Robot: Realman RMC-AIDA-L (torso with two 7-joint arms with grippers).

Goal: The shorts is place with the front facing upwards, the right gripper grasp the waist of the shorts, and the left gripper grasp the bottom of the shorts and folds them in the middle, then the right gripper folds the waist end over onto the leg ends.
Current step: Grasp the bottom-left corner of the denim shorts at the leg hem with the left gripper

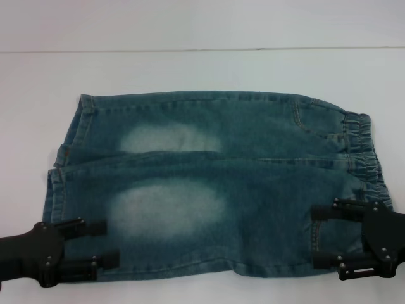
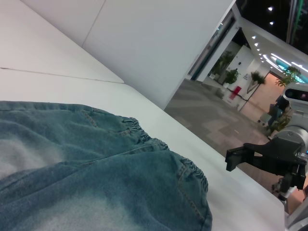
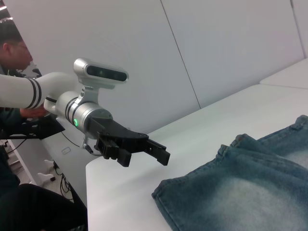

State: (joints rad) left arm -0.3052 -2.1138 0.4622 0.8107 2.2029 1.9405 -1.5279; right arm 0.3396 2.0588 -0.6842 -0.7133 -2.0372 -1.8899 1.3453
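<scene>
The shorts [image 1: 209, 190] lie flat and front up on the white table [image 1: 190, 69], pale patches showing. The puckered waist [image 1: 362, 149] points right and the straight leg ends [image 1: 56, 183] point left. My left gripper [image 1: 111, 242] is open, hovering at the near leg's hem. The right wrist view shows this left gripper [image 3: 149, 153] raised just off the hem [image 3: 192, 180], holding nothing. My right gripper [image 1: 314, 235] is open over the near corner of the waist. In the left wrist view the right gripper [image 2: 236, 159] hangs beside the waist [image 2: 159, 144], not touching it.
A seam [image 1: 190, 49] crosses the table behind the shorts. The table top runs on below both grippers. A person [image 3: 12, 48] sits past the table's left end, behind my left arm [image 3: 29, 94]. An open hall [image 2: 226, 110] lies beyond the right end.
</scene>
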